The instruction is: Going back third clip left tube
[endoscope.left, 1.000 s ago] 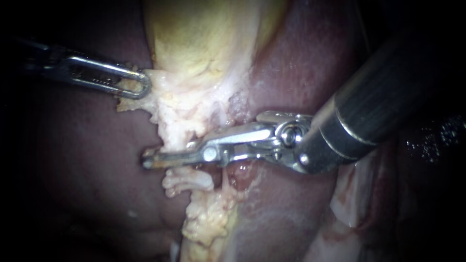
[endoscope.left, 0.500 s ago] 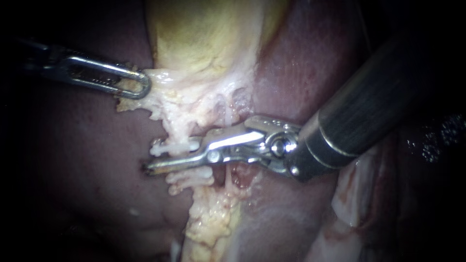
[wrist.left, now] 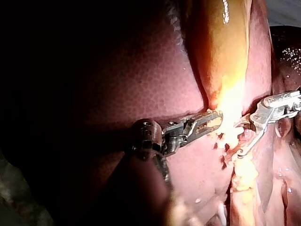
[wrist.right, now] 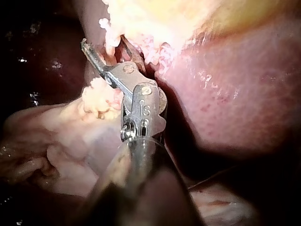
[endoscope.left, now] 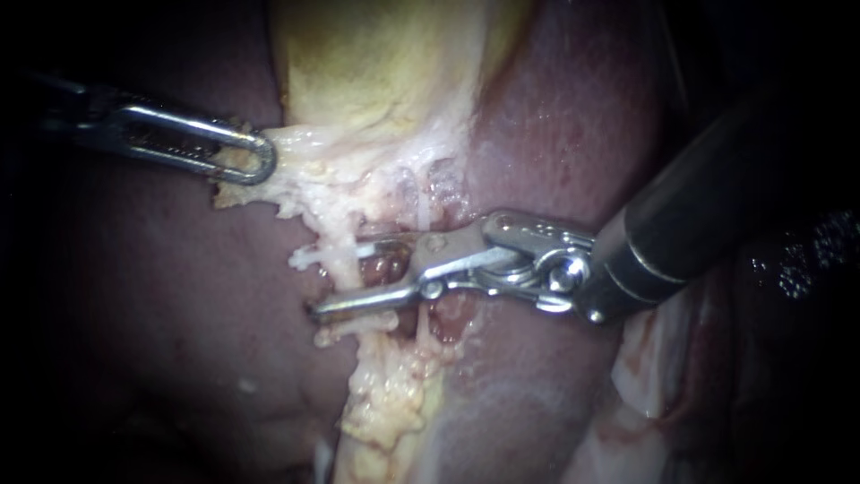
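Dark red liver (endoscope.left: 179, 296) fills the background. The yellow gallbladder (endoscope.left: 376, 81) lies over its upper middle, and pale tissue (endoscope.left: 305, 193) trails down from it. The left instrument (endoscope.left: 260, 157) is clamped on that pale tissue's outer edge. The right instrument (endoscope.left: 336, 276) has its jaws parted and grips nothing. Between its jaw tips runs a pale tube (endoscope.left: 345, 258). A small white piece (endoscope.left: 306, 258), seemingly a clip, sits on the tube just past the upper jaw's tip.

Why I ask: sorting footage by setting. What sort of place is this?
Probably a surgical training bench: a liver and yellowish gallbladder seen close up, with the left instrument and right instrument at them.
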